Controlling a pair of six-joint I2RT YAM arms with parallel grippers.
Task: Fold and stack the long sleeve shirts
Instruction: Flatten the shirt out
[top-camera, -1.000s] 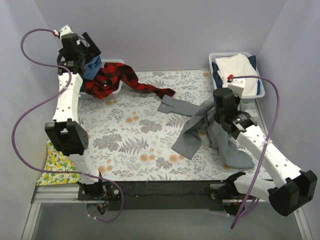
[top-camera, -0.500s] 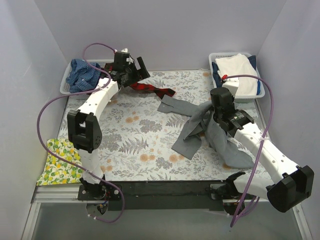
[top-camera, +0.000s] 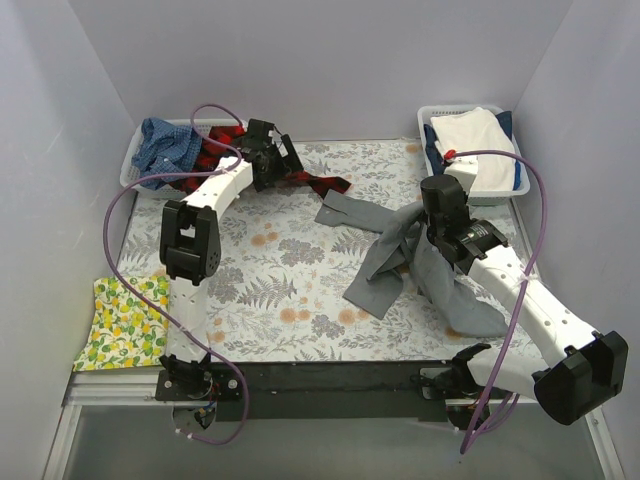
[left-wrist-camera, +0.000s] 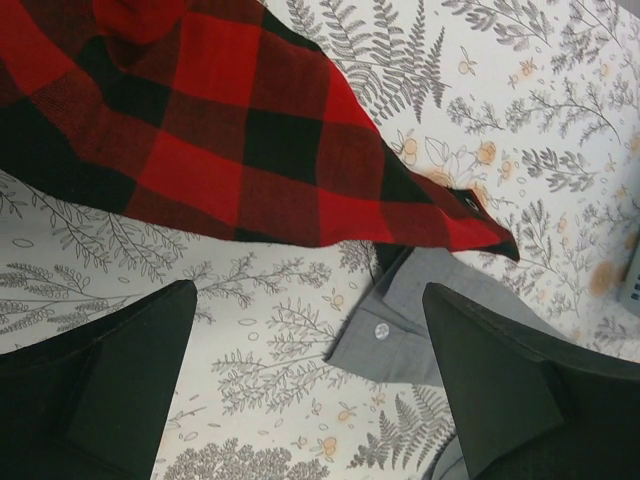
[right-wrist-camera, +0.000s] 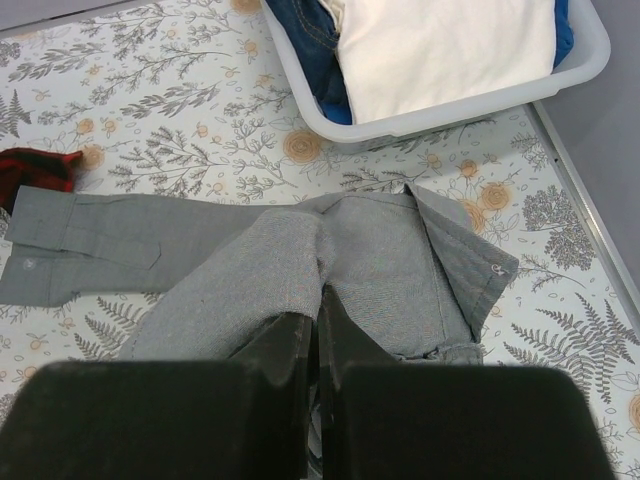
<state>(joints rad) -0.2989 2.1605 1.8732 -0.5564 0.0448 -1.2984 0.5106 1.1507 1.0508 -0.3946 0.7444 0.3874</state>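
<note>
Plainly, the large mid-grey collared button-up shirt (top-camera: 385, 270) is the piece in work. It lies crumpled on the right half of the grey-and-orange fern-print table cover (top-camera: 270, 290), with one cuffed sleeve stretched flat toward the middle. A fold of its body is drawn up into the right gripper (right-wrist-camera: 315, 335), whose jaws are pressed together on the cloth. Held at that bunched point, I judge, the shirt can be lifted or dragged so that its tangle falls open before any folding. The left gripper (left-wrist-camera: 308, 292) hangs with its jaws spread wide and nothing between them, above the spot where the tip of the red-and-black plaid flannel shirt (left-wrist-camera: 200, 130) lies against the grey cuff. That looks like a position for taking a second hold, though I cannot tell which cloth it is meant for. The plaid shirt trails from the white plastic basket at the far left (top-camera: 128, 178) out onto the cover, and the crumpled blue checked shirt (top-camera: 165, 145) sits in that basket. Both seem to be waiting their turn. The white basket at the far right (top-camera: 505, 190) holds folded white and blue garments and is probably the stacking place.
</note>
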